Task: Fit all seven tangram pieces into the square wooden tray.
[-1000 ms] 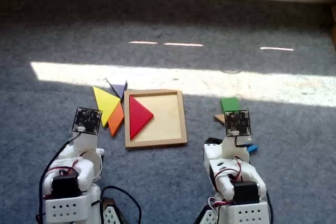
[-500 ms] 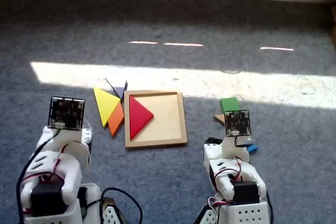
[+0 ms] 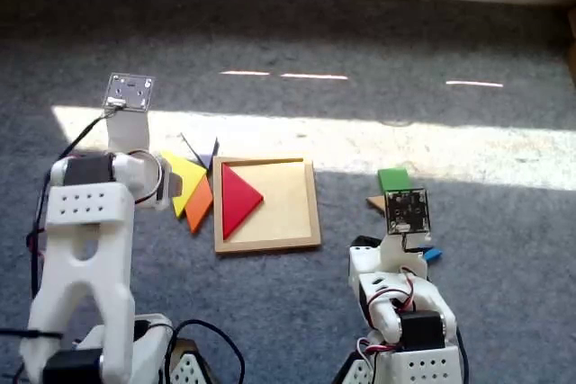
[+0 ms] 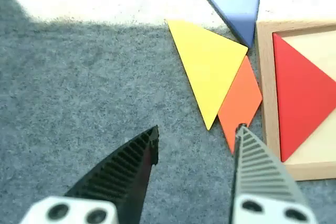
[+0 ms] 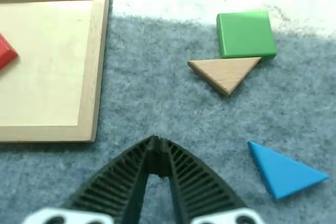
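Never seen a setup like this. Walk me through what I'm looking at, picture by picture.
These are two small white robot arms, each ending in two pinching fingers. The high view looks down on both from a fixed camera; the other two pictures come from a camera on each arm's wrist. On grey carpet lies a square wooden tray with a red triangle inside. The left gripper, fingers open, hangs close to a yellow triangle, an orange piece and a bluish-purple triangle beside the tray. The right gripper, fingers shut, sits low near a green square, a tan triangle and a blue triangle. Nothing is held.
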Motion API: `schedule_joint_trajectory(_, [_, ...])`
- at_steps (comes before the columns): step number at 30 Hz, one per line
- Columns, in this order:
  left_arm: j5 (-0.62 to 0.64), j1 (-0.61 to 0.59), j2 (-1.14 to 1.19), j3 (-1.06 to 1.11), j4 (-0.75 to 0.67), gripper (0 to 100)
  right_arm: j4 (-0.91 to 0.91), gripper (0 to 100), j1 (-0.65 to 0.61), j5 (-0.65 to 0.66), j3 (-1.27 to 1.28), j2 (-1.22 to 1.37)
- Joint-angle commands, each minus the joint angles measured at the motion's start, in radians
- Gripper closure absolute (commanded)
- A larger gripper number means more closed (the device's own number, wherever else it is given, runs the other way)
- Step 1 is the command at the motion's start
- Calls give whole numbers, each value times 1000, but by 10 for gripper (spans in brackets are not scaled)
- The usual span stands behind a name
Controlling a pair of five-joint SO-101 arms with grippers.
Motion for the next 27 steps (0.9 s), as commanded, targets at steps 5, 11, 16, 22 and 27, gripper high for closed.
schedule_joint_trajectory(5, [160,27,515,-372,-21,691,4,992,38,8,153,-1])
schedule_joint_trajectory(11, [203,53,780,-541,-20,691,-1,992,58,8,153,-4])
schedule_joint_trajectory(16, [203,84,881,-627,28,691,-2,992,59,8,153,-4])
schedule_joint_trajectory(22, [256,77,891,-670,49,691,-2,992,59,8,153,-4])
schedule_joint_trajectory(27, [258,70,892,-659,55,691,-2,992,59,8,153,-4])
